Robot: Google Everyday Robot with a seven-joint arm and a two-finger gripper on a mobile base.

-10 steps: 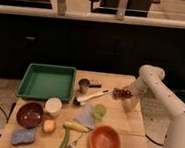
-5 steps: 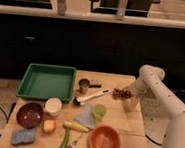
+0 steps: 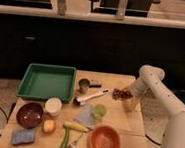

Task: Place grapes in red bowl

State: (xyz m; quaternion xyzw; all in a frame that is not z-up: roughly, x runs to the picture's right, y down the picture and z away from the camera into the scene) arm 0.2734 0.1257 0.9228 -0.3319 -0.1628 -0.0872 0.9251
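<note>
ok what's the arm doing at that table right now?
The robot's single arm reaches in from the right, its pincer open and down at the grapes near the right edge of the table, beside a white-handled utensil. Whether it touches them cannot be told. The grapes are in no bowl yet: the orange-red bowl sits at the front and the dark red bowl at front left.

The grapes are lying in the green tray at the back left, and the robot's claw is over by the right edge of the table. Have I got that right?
Not quite. The grapes are not in the green tray. They are over on the right side of the table, right at the gripper. The gripper is indeed by the table's right edge. The camera view shows this.
</note>
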